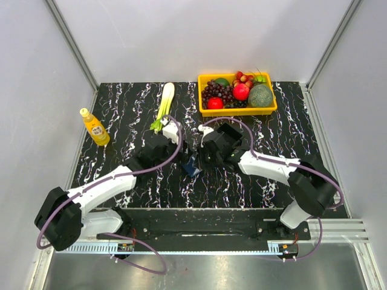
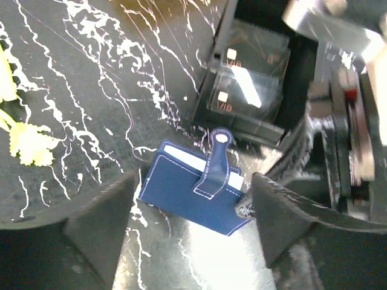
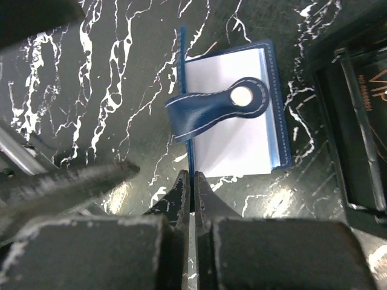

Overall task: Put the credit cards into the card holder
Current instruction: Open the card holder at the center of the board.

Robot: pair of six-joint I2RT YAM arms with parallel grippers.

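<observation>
1 card holder [image 3: 217, 109], long axis toward right fingers [image 3: 172, 211] pinching it; left fingers [image 2: 100, 223] spread.

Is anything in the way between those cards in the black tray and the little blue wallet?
Only the tray's own wall lies between the cards and the card holder. The holder's strap, though, lies across its pale inside, and the right gripper pinches its cover edge.
</observation>
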